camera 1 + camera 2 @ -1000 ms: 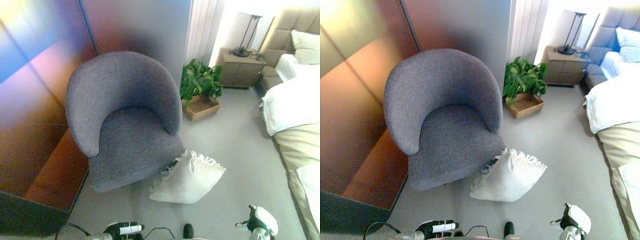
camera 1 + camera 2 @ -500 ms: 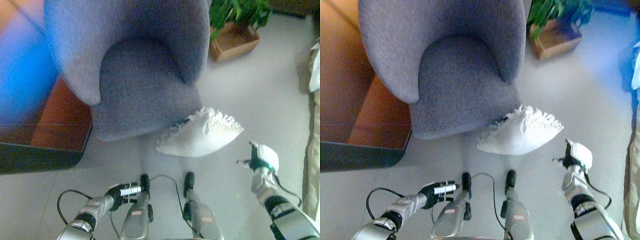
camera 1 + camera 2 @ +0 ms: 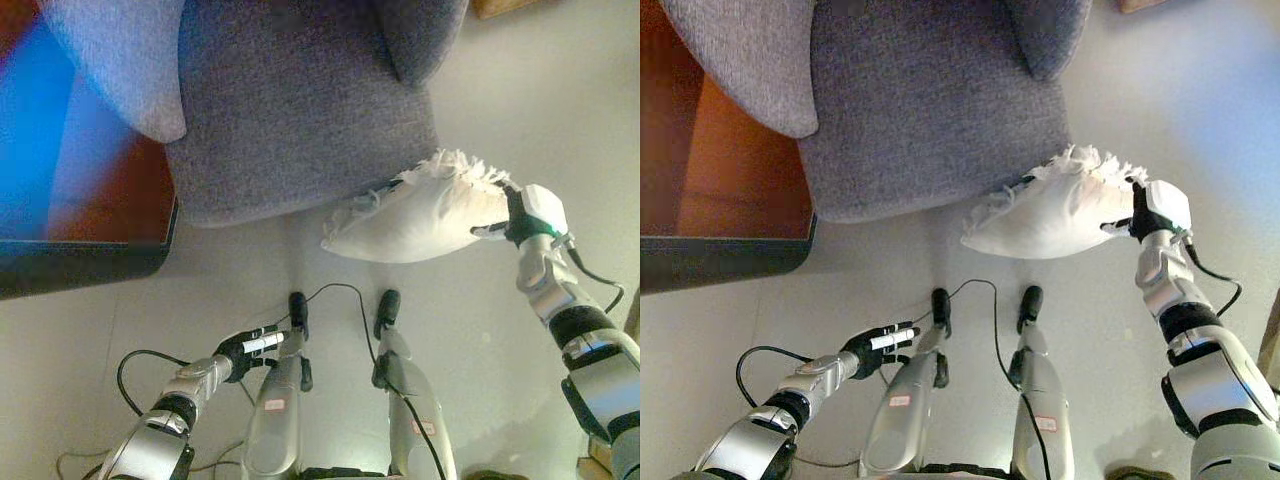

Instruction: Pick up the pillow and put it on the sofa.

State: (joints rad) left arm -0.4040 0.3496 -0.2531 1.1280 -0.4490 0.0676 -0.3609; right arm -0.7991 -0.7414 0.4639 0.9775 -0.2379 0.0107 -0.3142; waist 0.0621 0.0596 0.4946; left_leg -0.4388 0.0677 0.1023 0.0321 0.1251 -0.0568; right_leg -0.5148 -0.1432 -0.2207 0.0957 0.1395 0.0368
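Left eye view: white pillow (image 3: 420, 215) on the floor (image 3: 480, 100), leaning on the grey sofa (image 3: 290, 110) front. Right hand (image 3: 528, 215) touches its right end; grip unclear, cannot tell. Soft, light, floppy; best grabbed by a corner.

Right eye view: left hand (image 3: 878, 345) low, fingers straight, holding nothing, well apart from pillow. Smooth pale floor, wood panel (image 3: 730, 180) left.

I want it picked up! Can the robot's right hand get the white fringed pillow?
Probably yes: the right hand is already against the white fringed pillow at its right end, nothing between them.
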